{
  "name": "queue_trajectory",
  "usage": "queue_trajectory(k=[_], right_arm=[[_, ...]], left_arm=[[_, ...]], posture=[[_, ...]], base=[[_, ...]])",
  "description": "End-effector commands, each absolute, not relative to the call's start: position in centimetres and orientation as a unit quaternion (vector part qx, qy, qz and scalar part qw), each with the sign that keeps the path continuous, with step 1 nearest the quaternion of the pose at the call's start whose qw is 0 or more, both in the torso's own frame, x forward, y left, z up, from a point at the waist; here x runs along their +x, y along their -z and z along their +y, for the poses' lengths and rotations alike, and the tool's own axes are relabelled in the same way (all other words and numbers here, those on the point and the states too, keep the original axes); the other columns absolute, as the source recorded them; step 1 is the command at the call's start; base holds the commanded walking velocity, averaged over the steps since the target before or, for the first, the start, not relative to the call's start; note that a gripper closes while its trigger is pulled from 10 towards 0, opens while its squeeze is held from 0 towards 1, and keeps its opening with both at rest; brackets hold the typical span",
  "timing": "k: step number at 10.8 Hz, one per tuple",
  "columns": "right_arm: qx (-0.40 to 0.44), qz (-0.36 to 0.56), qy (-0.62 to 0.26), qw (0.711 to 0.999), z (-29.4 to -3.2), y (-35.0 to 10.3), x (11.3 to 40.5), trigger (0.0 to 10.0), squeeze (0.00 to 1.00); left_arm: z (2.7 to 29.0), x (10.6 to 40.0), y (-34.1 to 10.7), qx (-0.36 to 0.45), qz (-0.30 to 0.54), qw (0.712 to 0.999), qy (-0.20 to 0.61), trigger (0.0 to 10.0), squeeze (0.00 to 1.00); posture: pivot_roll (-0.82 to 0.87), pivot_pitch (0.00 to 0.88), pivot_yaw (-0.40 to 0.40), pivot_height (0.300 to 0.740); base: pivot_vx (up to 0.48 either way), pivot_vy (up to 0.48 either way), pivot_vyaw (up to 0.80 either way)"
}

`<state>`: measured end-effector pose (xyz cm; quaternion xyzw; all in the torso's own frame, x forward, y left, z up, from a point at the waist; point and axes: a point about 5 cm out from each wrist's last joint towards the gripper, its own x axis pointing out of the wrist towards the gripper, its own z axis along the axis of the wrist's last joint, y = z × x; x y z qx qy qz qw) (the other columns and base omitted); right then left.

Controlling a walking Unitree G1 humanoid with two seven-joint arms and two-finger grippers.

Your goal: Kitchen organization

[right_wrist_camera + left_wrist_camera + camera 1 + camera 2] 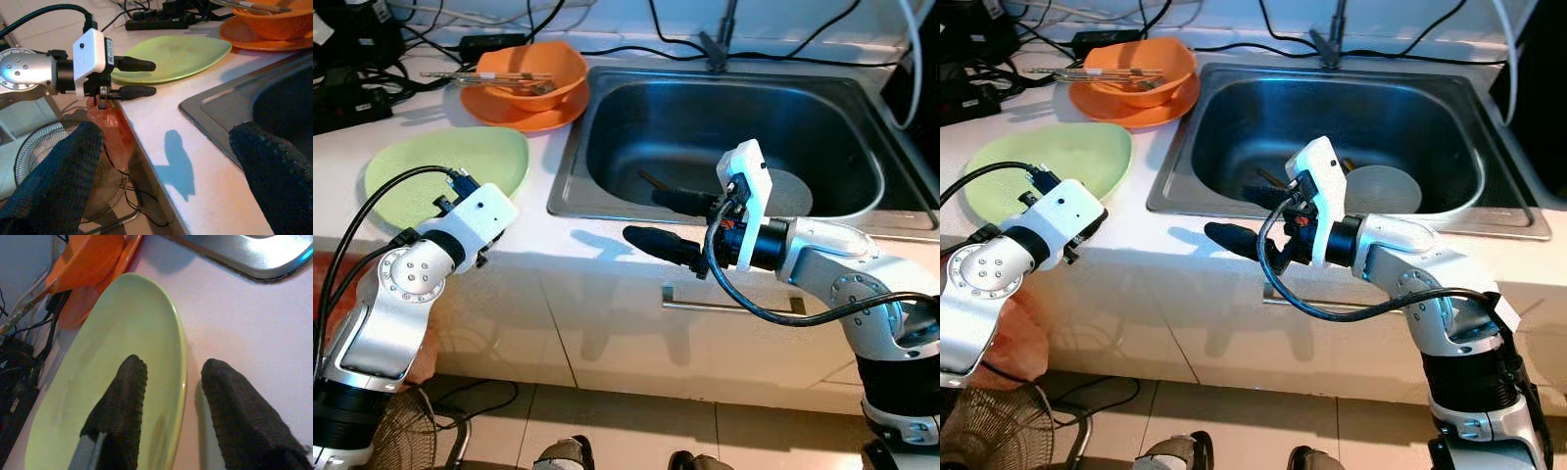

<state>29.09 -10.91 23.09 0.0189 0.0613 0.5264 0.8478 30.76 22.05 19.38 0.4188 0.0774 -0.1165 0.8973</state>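
Item: left gripper (168, 401), fingers partly open, straddling the rim of the green plate (431, 171) on the white counter (607, 250), not clamped. Item: right gripper (671, 223), which we found wide apart, empty, over the sink's (570, 181) front edge.

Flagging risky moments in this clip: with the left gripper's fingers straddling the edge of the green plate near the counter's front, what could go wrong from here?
The left gripper is open, one finger above the green plate, one at its rim. A shallow pinch on the thin rim could let the plate tilt or slip, and the counter edge is close. Dragging it back could bump the orange plate carrying the orange bowl.
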Motion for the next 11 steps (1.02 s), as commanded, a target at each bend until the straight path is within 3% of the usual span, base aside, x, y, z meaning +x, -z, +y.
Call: queue_trajectory(k=[1, 11], right_arm=[[0.009, 0.062, -0.530, 0.845, -10.82, -22.96, 28.84, 10.0, 0.00], [0.011, 0.070, -0.518, 0.852, -11.04, -22.04, 29.18, 10.0, 0.00]], left_arm=[[22.42, 30.48, -17.28, 0.416, 0.125, 0.892, 0.127, 0.0, 0.00], [22.28, 30.59, -17.58, 0.433, 0.096, 0.889, 0.118, 0.0, 0.00]], posture=[[0.11, 0.135, 0.024, 0.740], [0.11, 0.140, 0.026, 0.740]], base=[[0.000, 0.000, 0.00], [0.000, 0.000, 0.00]])
